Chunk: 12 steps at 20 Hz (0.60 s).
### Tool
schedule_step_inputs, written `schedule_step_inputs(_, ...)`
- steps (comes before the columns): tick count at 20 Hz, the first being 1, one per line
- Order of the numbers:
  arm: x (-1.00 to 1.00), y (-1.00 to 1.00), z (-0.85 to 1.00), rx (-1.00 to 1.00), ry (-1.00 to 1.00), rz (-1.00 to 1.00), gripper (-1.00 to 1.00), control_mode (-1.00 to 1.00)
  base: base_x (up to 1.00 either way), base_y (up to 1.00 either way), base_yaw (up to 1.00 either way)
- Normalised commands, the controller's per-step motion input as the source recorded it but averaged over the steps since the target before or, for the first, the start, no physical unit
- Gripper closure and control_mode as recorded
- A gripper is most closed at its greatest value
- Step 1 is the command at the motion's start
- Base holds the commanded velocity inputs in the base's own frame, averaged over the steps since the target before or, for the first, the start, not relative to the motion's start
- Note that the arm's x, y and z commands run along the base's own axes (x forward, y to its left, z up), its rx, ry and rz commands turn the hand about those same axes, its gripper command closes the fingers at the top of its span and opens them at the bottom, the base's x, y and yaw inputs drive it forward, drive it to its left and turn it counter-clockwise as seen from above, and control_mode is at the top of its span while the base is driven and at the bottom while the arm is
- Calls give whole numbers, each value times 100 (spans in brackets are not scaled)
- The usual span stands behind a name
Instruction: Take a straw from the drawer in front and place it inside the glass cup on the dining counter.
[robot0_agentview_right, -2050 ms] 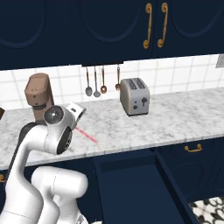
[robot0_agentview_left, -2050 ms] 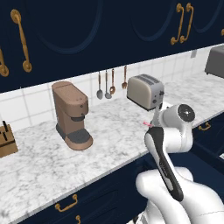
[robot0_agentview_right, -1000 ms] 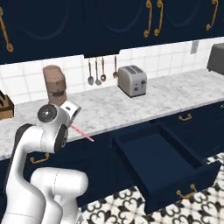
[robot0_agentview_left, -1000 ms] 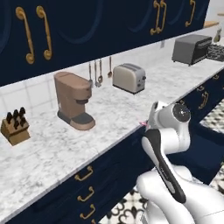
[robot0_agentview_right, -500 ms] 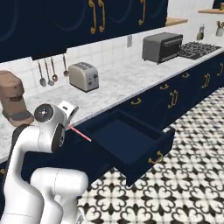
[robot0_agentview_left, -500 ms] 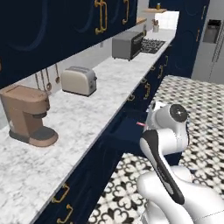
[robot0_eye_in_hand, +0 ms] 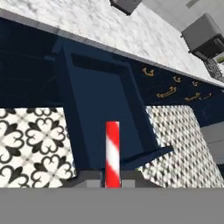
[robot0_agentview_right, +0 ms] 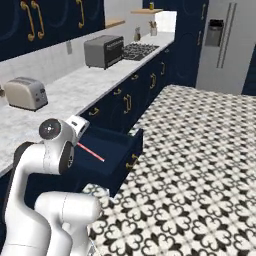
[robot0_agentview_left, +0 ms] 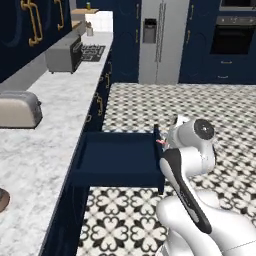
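My gripper (robot0_eye_in_hand: 112,178) is shut on the straw (robot0_eye_in_hand: 112,151), a red-and-white striped stick that points forward from between the fingertips. From the right base view the straw (robot0_agentview_right: 91,153) shows as a thin pink line sticking out of the gripper (robot0_agentview_right: 78,144), over the open drawer (robot0_agentview_right: 114,145). The drawer (robot0_agentview_left: 120,159) stands pulled out from the navy cabinets over the tiled floor, and its inside (robot0_eye_in_hand: 101,106) looks bare. In the left base view a short pink tip of the straw (robot0_agentview_left: 161,142) peeks out beside the arm. The glass cup and dining counter are out of view.
A marbled worktop (robot0_agentview_left: 55,105) carries a toaster (robot0_agentview_right: 24,93), a toaster oven (robot0_agentview_right: 104,50) and a stove top (robot0_agentview_right: 135,49). A steel fridge (robot0_agentview_left: 160,40) and a wall oven (robot0_agentview_left: 235,39) stand at the far end. Patterned floor tiles (robot0_agentview_right: 200,165) stretch to the right.
The whole picture has swung round: the base has turned, so the coffee machine has nearly left the views and the fridge and floor have come in. The straw stays gripped, the drawer stays open.
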Motion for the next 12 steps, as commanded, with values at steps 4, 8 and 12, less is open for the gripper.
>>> schedule_step_inputs(4, 0, 0, 0, 0, 0, 0, 100, 100, -13, -1, -63)
schedule_step_inputs(8, 0, 0, 0, 0, 0, 0, 100, 100, -11, -4, -62)
schedule_step_inputs(12, 0, 0, 0, 0, 0, 0, 100, 100, -6, -3, -61)
